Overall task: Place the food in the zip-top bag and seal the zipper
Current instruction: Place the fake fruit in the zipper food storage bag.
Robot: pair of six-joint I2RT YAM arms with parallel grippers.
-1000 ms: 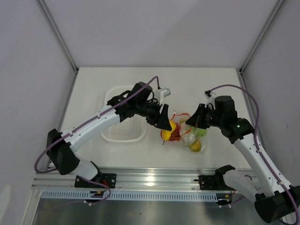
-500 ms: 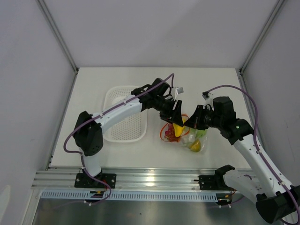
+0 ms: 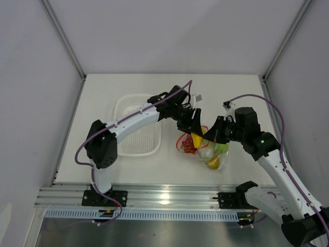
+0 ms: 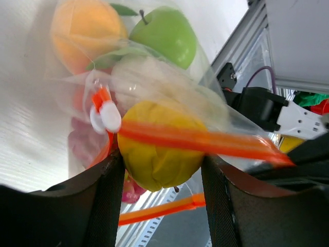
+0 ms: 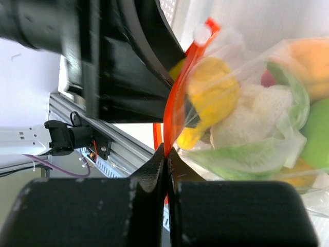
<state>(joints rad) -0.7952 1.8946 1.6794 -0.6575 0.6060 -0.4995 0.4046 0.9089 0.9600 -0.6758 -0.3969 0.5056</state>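
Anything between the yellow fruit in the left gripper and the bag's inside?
No. The zipper's orange-red strip runs across the yellow fruit, which the left gripper holds at the zip-top bag mouth. The right gripper pinches that strip. The mouth's other edge lies below the fruit, so it looks partway in.

One camera looks down from high above the table [image 3: 103, 95], while both wrist cameras look very close at the same bag [image 3: 208, 152] from opposite sides.
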